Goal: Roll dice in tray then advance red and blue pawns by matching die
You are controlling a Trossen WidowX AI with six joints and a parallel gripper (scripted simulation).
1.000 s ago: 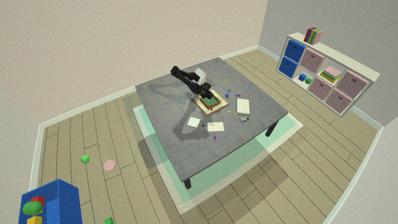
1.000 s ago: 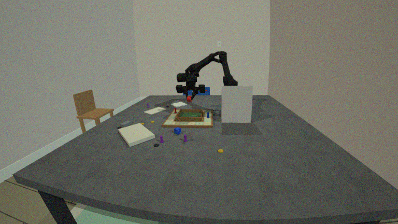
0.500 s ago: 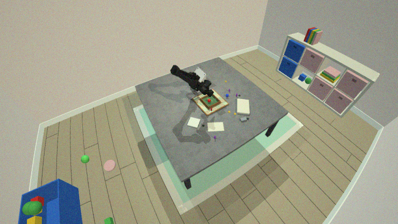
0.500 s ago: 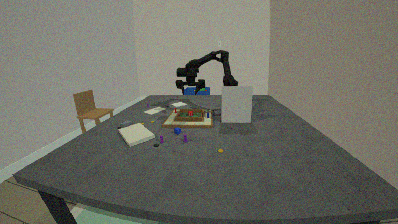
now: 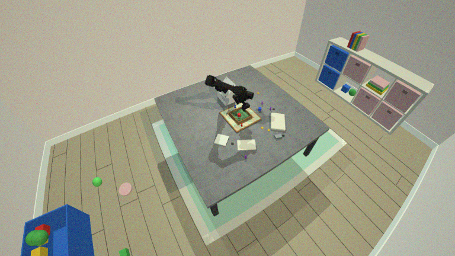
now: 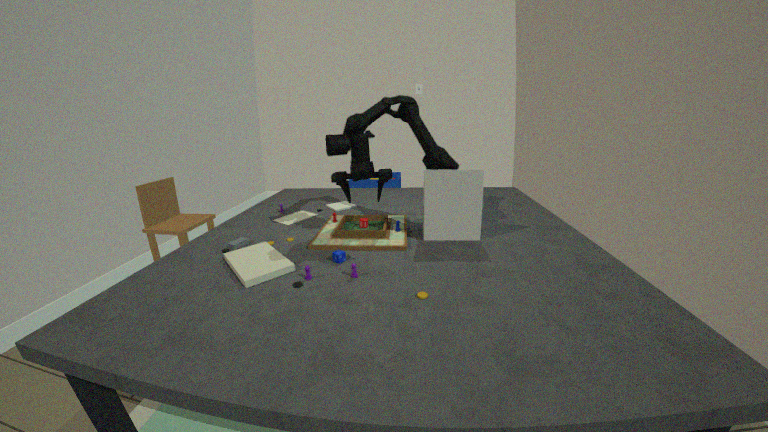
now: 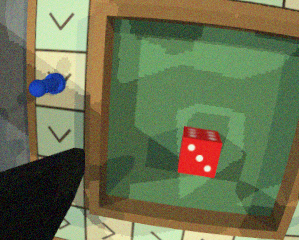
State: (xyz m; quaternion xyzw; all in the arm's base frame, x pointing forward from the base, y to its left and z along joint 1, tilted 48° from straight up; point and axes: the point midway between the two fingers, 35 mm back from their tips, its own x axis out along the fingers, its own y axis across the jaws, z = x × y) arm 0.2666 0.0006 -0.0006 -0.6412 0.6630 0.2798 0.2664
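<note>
The red die (image 5: 239,115) (image 6: 364,223) (image 7: 199,152) is inside the green-floored tray (image 6: 362,234) (image 7: 96,100); its face toward the wrist camera shows three pips. My gripper (image 6: 364,201) (image 7: 196,175) is wide open and empty above the tray. The blue die (image 5: 259,109) (image 6: 339,256) lies on the table outside the board (image 6: 356,246) (image 7: 61,30). The blue pawn (image 5: 235,106) (image 6: 397,226) (image 7: 54,83) stands on a cream square of the track, left of the tray in the wrist view. The red pawn (image 5: 241,124) (image 6: 334,217) stands on another side of the track.
A cream box (image 5: 278,121) (image 6: 258,263) lies left of the blue die in the exterior view. Purple pawns (image 6: 308,272) (image 6: 353,270) stand near that die. Yellow discs (image 5: 262,127) (image 6: 422,295), dark discs and pale sheets (image 5: 246,144) lie around the board. A pale upright block (image 6: 453,205) stands by the arm's base.
</note>
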